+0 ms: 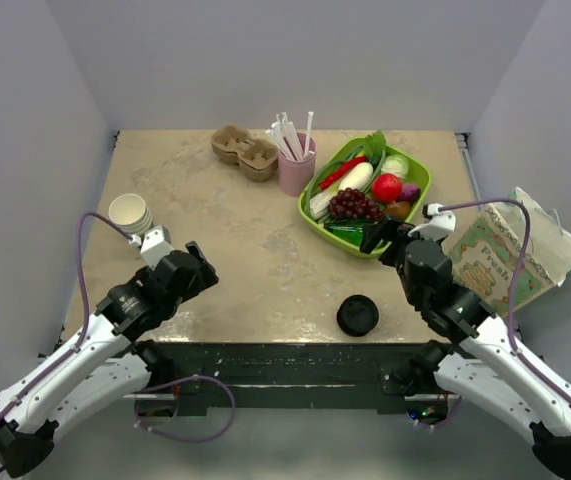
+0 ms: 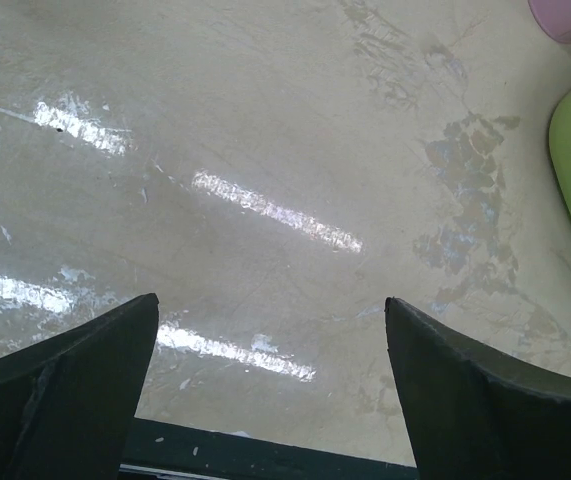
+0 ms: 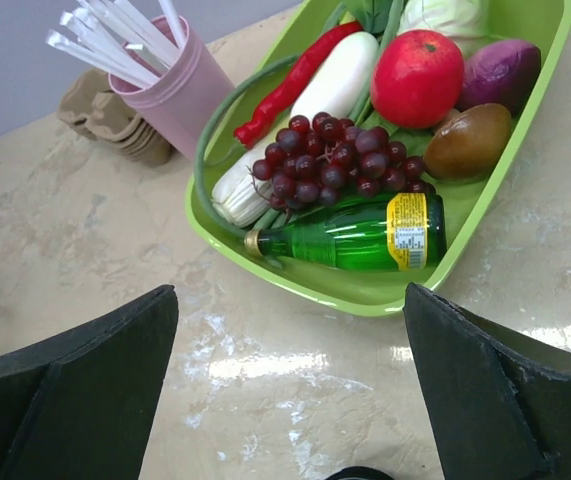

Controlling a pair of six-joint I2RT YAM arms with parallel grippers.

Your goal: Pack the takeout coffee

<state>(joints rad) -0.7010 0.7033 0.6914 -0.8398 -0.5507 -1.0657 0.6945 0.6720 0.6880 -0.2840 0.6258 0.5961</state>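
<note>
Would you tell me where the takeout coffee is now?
In the top view, the takeout coffee cups stand at the left of the table.

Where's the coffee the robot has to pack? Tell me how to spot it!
On the table, find the green tray of fruit and vegetables at right. Closer to us, by the near edge, lies a flat black lid. It has no cup under it; the white cups at left are the coffee cups.
</note>
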